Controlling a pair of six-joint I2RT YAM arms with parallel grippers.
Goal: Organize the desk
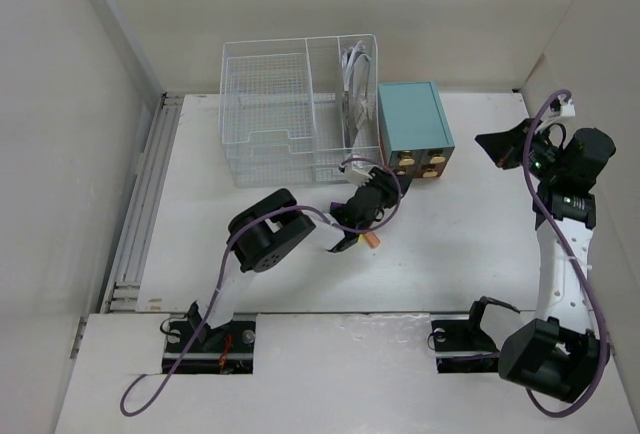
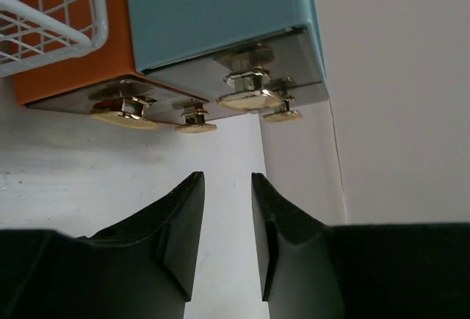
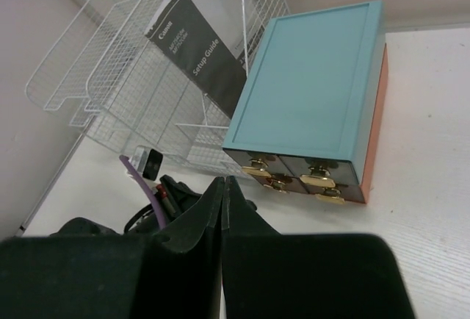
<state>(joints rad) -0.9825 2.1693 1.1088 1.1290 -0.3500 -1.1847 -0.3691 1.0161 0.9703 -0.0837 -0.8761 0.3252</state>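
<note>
On my left wrist feed, the left gripper (image 2: 226,187) is slightly parted with nothing between its fingers. It points at the brass knobs (image 2: 246,87) of the teal box (image 2: 220,10) on the desk (image 2: 110,165). A wire basket (image 2: 51,25) is upper left.

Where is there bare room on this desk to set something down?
The desk is bare left of the wire basket, across the near middle, and right of the teal drawer box. It is crowded in front of that box, where the left pincer sits.
</note>
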